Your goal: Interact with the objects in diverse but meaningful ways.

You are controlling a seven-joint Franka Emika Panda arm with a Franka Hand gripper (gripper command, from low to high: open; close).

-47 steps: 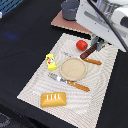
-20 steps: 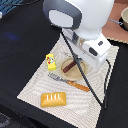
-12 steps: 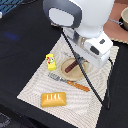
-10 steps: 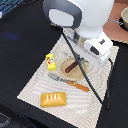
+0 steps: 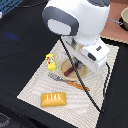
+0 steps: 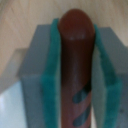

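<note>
A dark brown sausage (image 6: 75, 65) stands between my gripper's teal pads (image 6: 54, 75), which close on both its sides. In the exterior view my gripper (image 5: 74, 65) holds the sausage (image 5: 71, 70) low over the round tan plate (image 5: 81, 76); whether it touches the plate I cannot tell. The yellow block with red marks (image 5: 50, 61) stands toward the exterior view's left of the plate. The orange-yellow scored bread loaf (image 5: 54, 99) lies near the cloth's front edge. The red tomato is hidden behind the arm.
Orange-handled cutlery (image 5: 76, 84) lies just in front of the plate on a pale striped cloth (image 5: 33, 89). A cream bowl (image 5: 124, 18) stands at the far right edge on the dark table. The arm's white body (image 5: 75, 20) blocks the back of the cloth.
The arm has swung from beside the tomato to over the plate, now hiding the tomato. The sausage now shows at the plate in my gripper. Little has moved in the last second.
</note>
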